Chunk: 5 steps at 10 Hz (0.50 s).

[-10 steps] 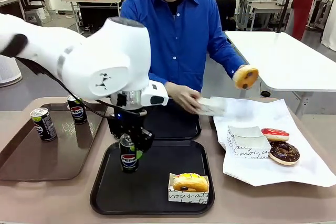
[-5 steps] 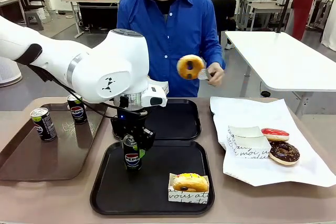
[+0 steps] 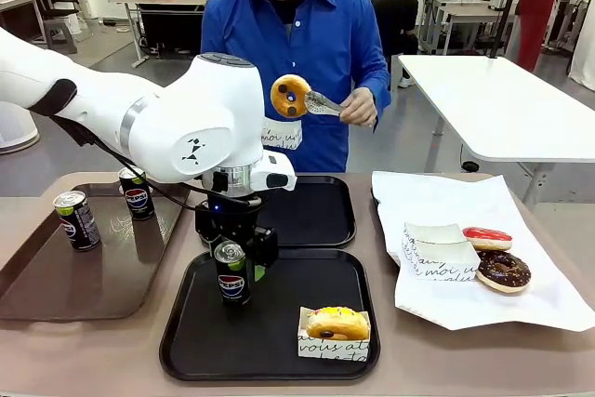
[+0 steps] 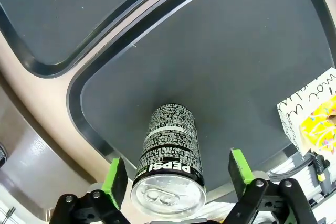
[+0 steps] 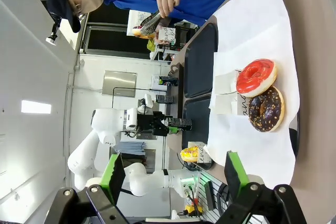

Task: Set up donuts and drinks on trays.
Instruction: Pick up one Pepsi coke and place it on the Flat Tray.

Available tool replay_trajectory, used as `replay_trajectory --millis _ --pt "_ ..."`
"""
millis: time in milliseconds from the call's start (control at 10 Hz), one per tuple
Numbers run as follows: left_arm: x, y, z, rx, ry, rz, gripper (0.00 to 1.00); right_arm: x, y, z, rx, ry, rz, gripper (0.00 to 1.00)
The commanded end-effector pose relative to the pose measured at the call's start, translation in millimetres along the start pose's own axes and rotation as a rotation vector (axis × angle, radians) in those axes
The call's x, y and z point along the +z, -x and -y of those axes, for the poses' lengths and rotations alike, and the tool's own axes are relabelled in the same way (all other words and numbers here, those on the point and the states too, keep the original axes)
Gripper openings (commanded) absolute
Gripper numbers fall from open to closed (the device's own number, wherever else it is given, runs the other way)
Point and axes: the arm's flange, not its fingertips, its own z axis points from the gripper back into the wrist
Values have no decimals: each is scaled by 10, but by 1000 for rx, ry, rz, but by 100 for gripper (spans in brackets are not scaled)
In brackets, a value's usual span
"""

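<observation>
In your front view the left gripper point(image 3: 234, 253) hangs over a Pepsi can point(image 3: 231, 278) standing upright at the left of the near black tray point(image 3: 288, 299); a sleeved yellow-iced donut point(image 3: 337, 325) sits at its near right; the person's tongs point(image 3: 321, 102) hold a golden donut point(image 3: 291, 96) above the far black tray point(image 3: 311, 211); your left wrist view has the green pads point(image 4: 114, 179) apart, flanking the can without touching; your right wrist view shows the right gripper point(image 5: 170, 177) spread on nothing, a red-iced donut point(image 5: 256, 77) and a chocolate donut point(image 5: 265, 108) beyond.
</observation>
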Motion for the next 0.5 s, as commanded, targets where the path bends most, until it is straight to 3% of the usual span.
replay_trajectory --millis 0,200,400 --pt "40 19 -16 -5 10 14 100 9 7 -6 0 -11 1 100" --pt "190 80 -18 -1 40 23 100 9 7 -6 0 -11 1 100" --pt "636 325 23 -12 38 71 100 9 7 -6 0 -11 1 100"
